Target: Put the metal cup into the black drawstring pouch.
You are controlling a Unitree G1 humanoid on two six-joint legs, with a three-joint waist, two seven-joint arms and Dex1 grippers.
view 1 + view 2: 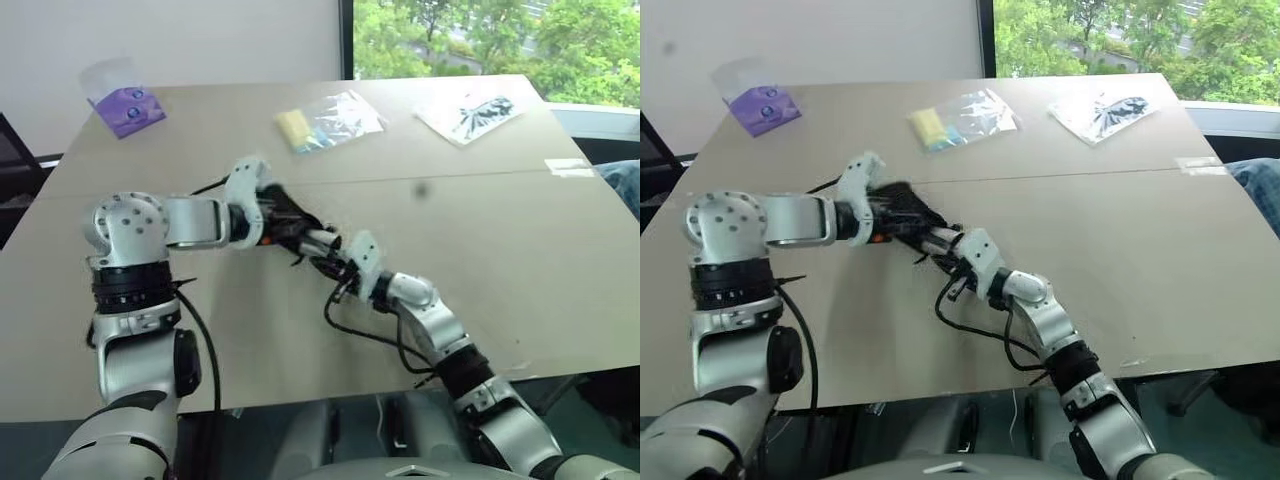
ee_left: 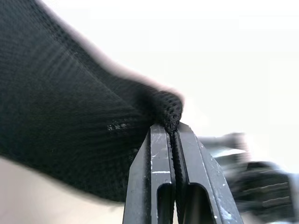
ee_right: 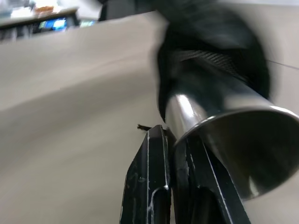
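Above the middle of the table, my left gripper is shut on the rim of the black drawstring pouch, pinching the mesh fabric between its fingers. The pouch hangs just in front of that hand. My right gripper is shut on the rim of the metal cup, a shiny steel tumbler lying nearly level. The cup's closed end points into the pouch's dark mouth and looks partly inside it. In the eye views the two grippers meet close together over the tabletop.
Along the far side of the beige table lie a clear bag with a purple item, a clear bag with a yellow item and a clear bag with something black. The table's front edge runs near my arms.
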